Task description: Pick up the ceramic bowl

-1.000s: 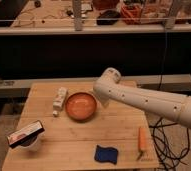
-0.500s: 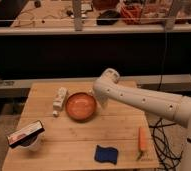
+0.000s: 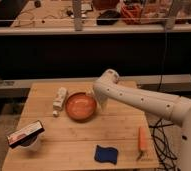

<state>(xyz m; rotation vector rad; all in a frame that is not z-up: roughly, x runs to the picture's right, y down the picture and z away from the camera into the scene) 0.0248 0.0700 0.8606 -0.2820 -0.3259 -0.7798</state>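
Observation:
The ceramic bowl (image 3: 80,106) is round, shallow and orange-terracotta, and sits upright on the wooden table (image 3: 64,145) a little behind its middle. My white arm reaches in from the right. The gripper (image 3: 101,101) hangs down from the arm's bent wrist, just at the bowl's right rim. It holds nothing that I can see. The bowl rests on the table.
A white bottle (image 3: 60,98) lies on its side just left of the bowl. A white cup (image 3: 29,141) with a dark packet across it stands front left. A blue sponge (image 3: 105,154) and an orange carrot (image 3: 142,138) lie at the front right. Cluttered shelves stand behind.
The arm has edged slightly left and down toward the bowl's right rim. The bowl and the other objects have not moved.

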